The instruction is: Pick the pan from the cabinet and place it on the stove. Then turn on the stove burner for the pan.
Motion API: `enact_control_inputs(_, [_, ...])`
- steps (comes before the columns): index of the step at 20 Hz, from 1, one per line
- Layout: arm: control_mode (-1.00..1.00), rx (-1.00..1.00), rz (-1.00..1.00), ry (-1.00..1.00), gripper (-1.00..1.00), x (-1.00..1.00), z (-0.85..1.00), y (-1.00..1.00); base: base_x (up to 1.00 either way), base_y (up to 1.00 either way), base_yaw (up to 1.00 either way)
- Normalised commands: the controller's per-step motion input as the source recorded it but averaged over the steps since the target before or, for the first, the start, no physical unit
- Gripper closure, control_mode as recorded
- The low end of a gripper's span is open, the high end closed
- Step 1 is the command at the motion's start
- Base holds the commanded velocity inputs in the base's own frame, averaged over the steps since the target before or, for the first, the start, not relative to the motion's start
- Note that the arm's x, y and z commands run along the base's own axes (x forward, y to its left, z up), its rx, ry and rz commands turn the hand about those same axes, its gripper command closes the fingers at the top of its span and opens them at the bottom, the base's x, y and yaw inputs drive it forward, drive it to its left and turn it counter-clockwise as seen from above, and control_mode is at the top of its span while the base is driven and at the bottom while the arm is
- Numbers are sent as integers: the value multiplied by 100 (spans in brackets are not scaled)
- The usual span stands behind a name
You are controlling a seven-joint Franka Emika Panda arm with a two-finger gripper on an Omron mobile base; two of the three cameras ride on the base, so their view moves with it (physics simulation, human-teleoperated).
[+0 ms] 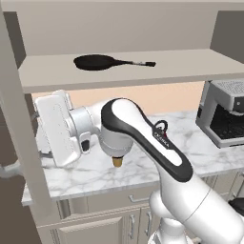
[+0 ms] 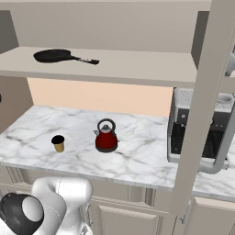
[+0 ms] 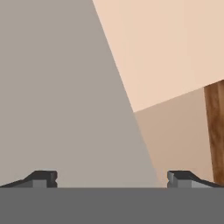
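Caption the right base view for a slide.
Black pan lies on the open cabinet shelf above a marble counter holding a red kettle and small cup.

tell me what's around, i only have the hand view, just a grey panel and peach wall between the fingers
Observer: The pan lies on the open cabinet shelf, above the arm, handle pointing right in the left base view.
Operator: anything on the counter under it
Observer: A red kettle stands on the marble counter, with a small dark cup to its left in the right base view.
Operator: fingers holding anything
Observer: No. The fingers stand wide apart with nothing between them.
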Motion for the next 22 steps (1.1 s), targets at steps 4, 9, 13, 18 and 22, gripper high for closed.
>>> enact_control_inputs(4, [-100, -3, 4, 1, -100, -12, -5, 5, 0, 0, 0])
enact_control_inputs(9, [-100, -5, 7, -15, -100, -5, -1, -3, 0, 0, 0])
enact_control_inputs(13, [-100, -7, 7, -31, -100, -12, 0, -20, 0, 0, 0])
enact_control_inputs(18, [-100, -9, 9, -40, -100, 0, 7, -41, 0, 0, 0])
enact_control_inputs(22, [-100, -7, 7, -38, -100, 1, 3, -55, 0, 0, 0])
